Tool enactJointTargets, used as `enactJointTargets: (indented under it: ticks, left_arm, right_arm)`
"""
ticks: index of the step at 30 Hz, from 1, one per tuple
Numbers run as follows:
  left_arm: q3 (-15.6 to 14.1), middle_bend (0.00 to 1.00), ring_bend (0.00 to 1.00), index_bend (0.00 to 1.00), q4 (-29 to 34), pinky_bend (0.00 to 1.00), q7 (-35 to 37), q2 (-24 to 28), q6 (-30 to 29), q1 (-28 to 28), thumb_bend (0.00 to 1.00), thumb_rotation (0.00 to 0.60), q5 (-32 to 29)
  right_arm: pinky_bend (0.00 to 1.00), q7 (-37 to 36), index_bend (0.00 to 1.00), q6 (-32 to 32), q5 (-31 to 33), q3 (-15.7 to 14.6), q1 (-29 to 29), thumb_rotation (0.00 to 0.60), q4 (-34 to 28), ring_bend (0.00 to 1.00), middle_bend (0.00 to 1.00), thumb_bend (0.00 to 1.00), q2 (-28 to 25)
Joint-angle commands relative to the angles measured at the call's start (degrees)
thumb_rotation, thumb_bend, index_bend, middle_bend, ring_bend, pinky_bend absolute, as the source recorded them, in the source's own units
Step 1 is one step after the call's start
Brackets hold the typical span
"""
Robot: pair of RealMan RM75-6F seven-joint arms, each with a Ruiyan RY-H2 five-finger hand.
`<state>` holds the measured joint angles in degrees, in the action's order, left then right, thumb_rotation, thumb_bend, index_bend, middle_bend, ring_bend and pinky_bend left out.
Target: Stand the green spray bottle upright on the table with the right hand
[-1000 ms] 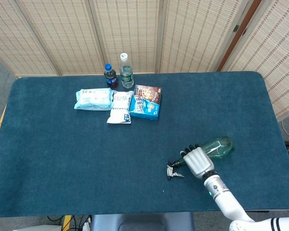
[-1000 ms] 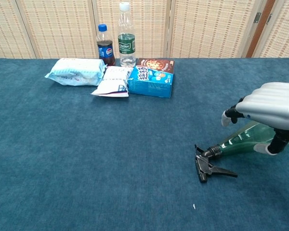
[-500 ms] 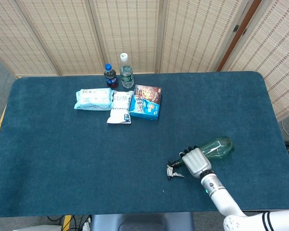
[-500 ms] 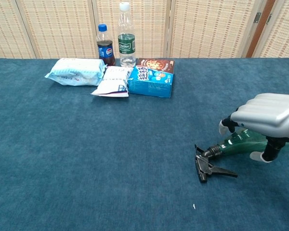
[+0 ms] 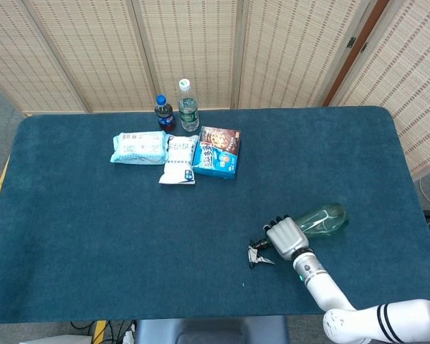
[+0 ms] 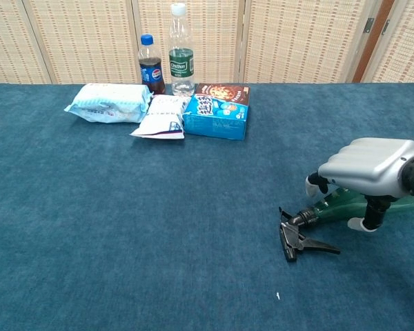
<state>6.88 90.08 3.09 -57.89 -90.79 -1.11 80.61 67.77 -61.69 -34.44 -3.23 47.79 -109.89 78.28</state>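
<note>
Lower and nearer the neck than a moment ago, my right hand (image 6: pixel 369 174) cups the translucent green plastic spray bottle (image 5: pixel 324 218), fingers curled around but not clamped, readying a grip; it lies sideways on the blue tabletop (image 5: pixel 93 215).

My right hand (image 5: pixel 287 237) covers the neck and shoulder of the green spray bottle (image 5: pixel 326 218) at the lower right of the head view, so whether my fingers actually close on it cannot be told. In the chest view the same hand (image 6: pixel 367 167) hides most of the bottle (image 6: pixel 345 209), and the right edge of the frame cuts off both its far end and my wrist. My left hand shows in neither view. The print on the blue snack box (image 5: pixel 218 152) and on the white packet (image 5: pixel 179 160) at upper centre is too small to read from the head view.
</note>
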Motion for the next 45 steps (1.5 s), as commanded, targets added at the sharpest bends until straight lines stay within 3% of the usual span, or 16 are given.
enactJointTargets:
  ticks: [1, 19, 26, 36, 45]
  left_arm:
    - [0.02, 0.01, 0.00, 0.13, -0.59, 0.00, 0.48, -0.39, 0.21, -0.10, 0.46, 0.600, -0.03]
    - [-0.45, 0.01, 0.00, 0.13, -3.56, 0.00, 1.38, -2.77, 0.19, -0.28, 0.46, 0.600, 1.07]
    - [-0.45, 0.01, 0.00, 0.13, -4.72, 0.00, 2.10, -3.41, 0.55, -0.28, 0.46, 0.600, 0.80]
    - [-0.48, 0.01, 0.00, 0.13, -5.29, 0.00, 2.51, -3.71, 0.69, -0.22, 0.46, 0.600, 0.77]
    - [-0.51, 0.01, 0.00, 0.13, -4.83, 0.00, 1.66, -3.88, 1.22, -0.43, 0.46, 0.600, 0.60]
  right_arm:
    - [0.30, -0.55, 0.25, -0.01, 0.36, -0.49, 0.35, 0.600, 0.46, 0.21, 0.29, 0.23, 0.16]
    - [0.30, -3.87, 0.25, 0.22, 0.77, -3.30, 1.75, 0.600, 4.08, 0.21, 0.29, 0.28, 1.62]
    - [0.37, -4.07, 0.25, 0.03, 0.74, -4.00, 2.39, 0.600, 4.85, 0.22, 0.33, 0.31, 2.18]
    - [0.49, -4.86, 0.34, -1.11, -0.35, -4.82, 2.38, 0.600, 5.08, 0.33, 0.43, 0.32, 2.57]
    - [0.51, -7.14, 0.38, -2.24, -3.90, -5.62, 1.12, 0.600, 4.81, 0.38, 0.47, 0.32, 1.99]
